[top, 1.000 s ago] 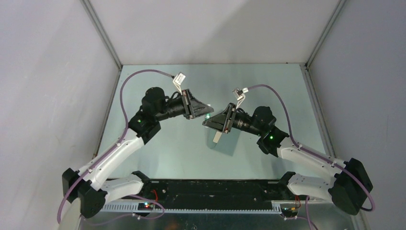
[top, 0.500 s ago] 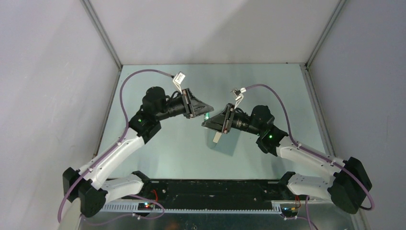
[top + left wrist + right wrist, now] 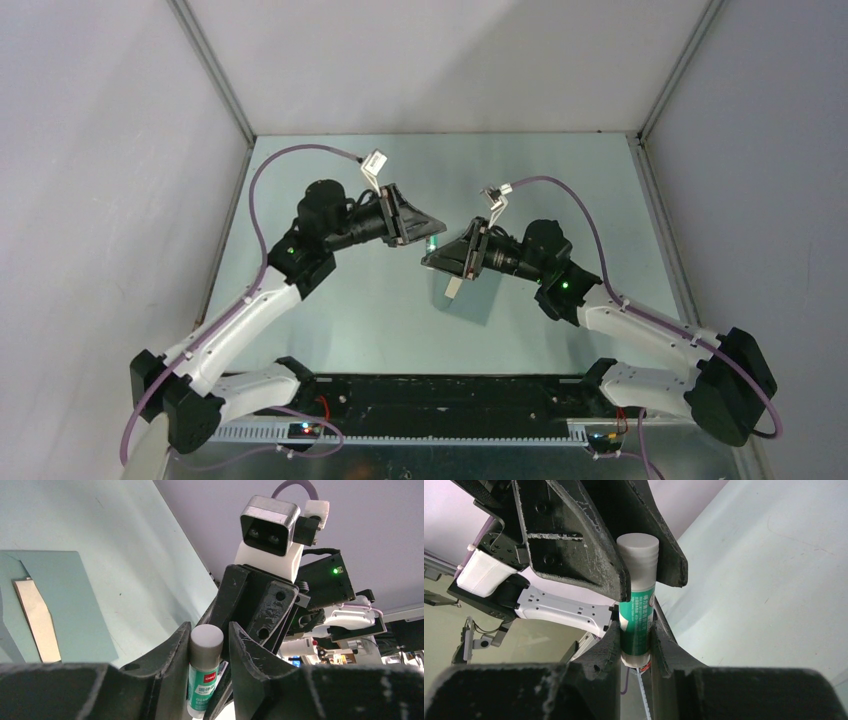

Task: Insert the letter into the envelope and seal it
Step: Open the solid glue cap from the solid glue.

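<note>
Right gripper (image 3: 636, 632) pinches the glue stick (image 3: 639, 602) by its green body; left gripper (image 3: 209, 630) brackets the grey end, though I cannot tell whether it truly bites. Pull straight along the stick's axis, right hold firm

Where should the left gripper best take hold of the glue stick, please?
Probably the pale cap of the glue stick, end-on from opposite the right gripper, which clamps the green body; only that round end stands clear, and the left gripper flanks it.

Top view high behind arms (image 3: 250, 310), looking down, wrist views close, facing each other, sharing glue stick (image 3: 205, 672)
</note>
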